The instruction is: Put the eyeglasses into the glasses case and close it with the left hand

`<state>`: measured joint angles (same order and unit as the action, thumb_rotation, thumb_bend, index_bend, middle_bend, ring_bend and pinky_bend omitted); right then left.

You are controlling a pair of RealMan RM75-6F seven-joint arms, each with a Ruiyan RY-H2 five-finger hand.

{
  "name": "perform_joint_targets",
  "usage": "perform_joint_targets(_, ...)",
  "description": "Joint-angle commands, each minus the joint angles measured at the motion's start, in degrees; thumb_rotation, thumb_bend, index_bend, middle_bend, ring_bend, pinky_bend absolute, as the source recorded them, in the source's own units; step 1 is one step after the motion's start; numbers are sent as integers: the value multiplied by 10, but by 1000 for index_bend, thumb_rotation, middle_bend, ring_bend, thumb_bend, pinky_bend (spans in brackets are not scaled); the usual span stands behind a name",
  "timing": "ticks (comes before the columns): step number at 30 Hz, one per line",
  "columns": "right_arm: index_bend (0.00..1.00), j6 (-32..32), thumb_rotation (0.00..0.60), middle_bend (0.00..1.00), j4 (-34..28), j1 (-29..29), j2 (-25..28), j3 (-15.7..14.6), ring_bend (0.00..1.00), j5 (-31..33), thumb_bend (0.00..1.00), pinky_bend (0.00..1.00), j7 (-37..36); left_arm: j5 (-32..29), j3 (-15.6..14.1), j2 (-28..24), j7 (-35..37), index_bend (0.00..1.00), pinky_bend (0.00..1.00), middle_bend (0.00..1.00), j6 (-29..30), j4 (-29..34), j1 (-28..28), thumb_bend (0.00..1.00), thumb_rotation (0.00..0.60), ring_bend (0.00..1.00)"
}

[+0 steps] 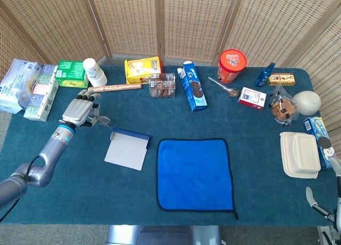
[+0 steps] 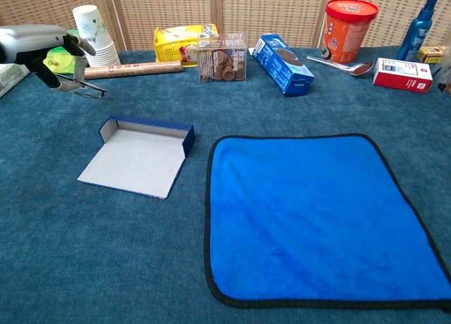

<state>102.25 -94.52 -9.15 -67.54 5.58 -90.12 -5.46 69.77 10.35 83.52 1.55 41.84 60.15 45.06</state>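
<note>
My left hand (image 1: 77,112) (image 2: 36,44) is raised over the left part of the table and grips thin wire-framed eyeglasses (image 1: 100,120) (image 2: 82,89), which hang below its fingers. The glasses case (image 1: 128,147) (image 2: 141,155) lies open and empty on the blue cloth-covered table, a dark blue tray with a pale flap, to the right of and nearer than the hand. Only a small part of my right hand (image 1: 318,201) shows at the lower right corner of the head view, and its fingers are spread apart.
A blue microfibre cloth (image 1: 195,173) (image 2: 320,215) lies right of the case. Behind the left hand stand paper cups (image 2: 91,32), a rolled tube (image 2: 134,69) and a green box (image 1: 72,73). Snack boxes, a red tub (image 1: 232,65) and a white clamshell box (image 1: 301,154) line the back and right.
</note>
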Motion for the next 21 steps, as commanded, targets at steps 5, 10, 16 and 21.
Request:
perform_joint_targets(5, 112, 2, 453, 125, 6, -1, -1, -1, 0, -1, 343, 62, -9, -12, 2, -35, -10, 678, 0, 134, 32, 92, -22, 380, 600, 0)
perform_joint_targets(10, 112, 4, 453, 126, 13, -2, -1, -2, 0, -1, 344, 62, -19, -12, -2, -42, -25, 674, 0, 128, 52, 140, -31, 380, 600, 0)
perform_joint_targets(16, 112, 7, 454, 126, 25, -4, -2, -3, 0, -1, 344, 62, -35, -24, 0, -36, -35, 672, 0, 124, 62, 186, -33, 379, 600, 0)
perform_joint_targets(21, 112, 12, 456, 126, 37, -9, -2, -3, 0, 4, 344, 62, -51, -33, 1, -24, -53, 671, 0, 123, 67, 202, -28, 378, 600, 0)
